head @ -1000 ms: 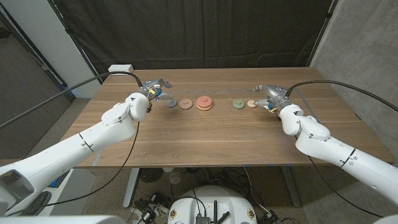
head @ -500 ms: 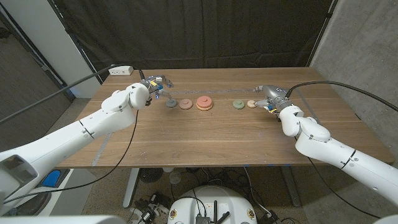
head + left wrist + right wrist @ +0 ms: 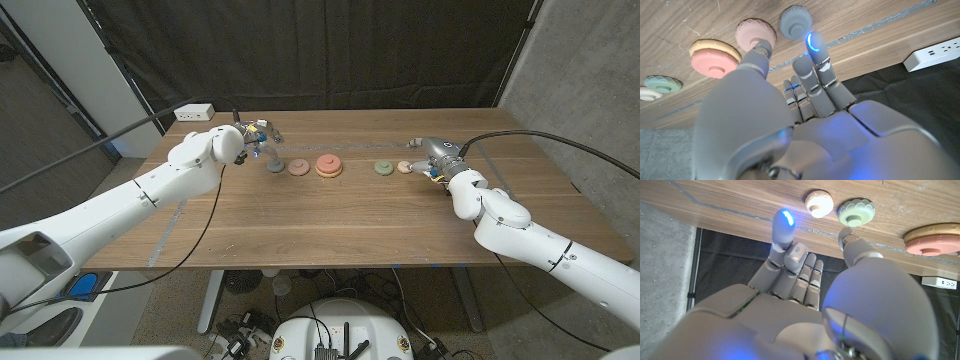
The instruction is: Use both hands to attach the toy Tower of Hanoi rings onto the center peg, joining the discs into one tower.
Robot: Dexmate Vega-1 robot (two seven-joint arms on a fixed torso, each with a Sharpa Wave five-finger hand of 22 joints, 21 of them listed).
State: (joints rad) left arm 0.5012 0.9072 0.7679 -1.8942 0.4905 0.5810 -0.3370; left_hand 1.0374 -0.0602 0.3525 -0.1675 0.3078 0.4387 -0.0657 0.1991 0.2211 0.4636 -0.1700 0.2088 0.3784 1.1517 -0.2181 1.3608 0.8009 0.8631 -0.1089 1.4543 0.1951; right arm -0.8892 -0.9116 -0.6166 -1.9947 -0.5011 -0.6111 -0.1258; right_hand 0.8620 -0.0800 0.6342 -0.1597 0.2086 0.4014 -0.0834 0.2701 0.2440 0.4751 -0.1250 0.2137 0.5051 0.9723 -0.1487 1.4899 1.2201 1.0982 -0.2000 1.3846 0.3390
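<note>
Left hand (image 3: 255,134) raised just left of grey disc (image 3: 276,166), fingers spread, empty. Right hand (image 3: 430,156) beside cream disc (image 3: 405,167), fingers apart, empty. Pink disc (image 3: 299,167), green disc (image 3: 383,167) flank center peg stack (image 3: 329,165).

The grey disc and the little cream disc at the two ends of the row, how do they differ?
The grey disc is dark slate, while the cream disc is pale off-white. The grey disc looks wider than the cream disc. The grey disc lies at the row's left end near the left hand; the cream disc lies at the right end near the right hand. Both lie flat on the table, each with a raised centre knob.
</note>
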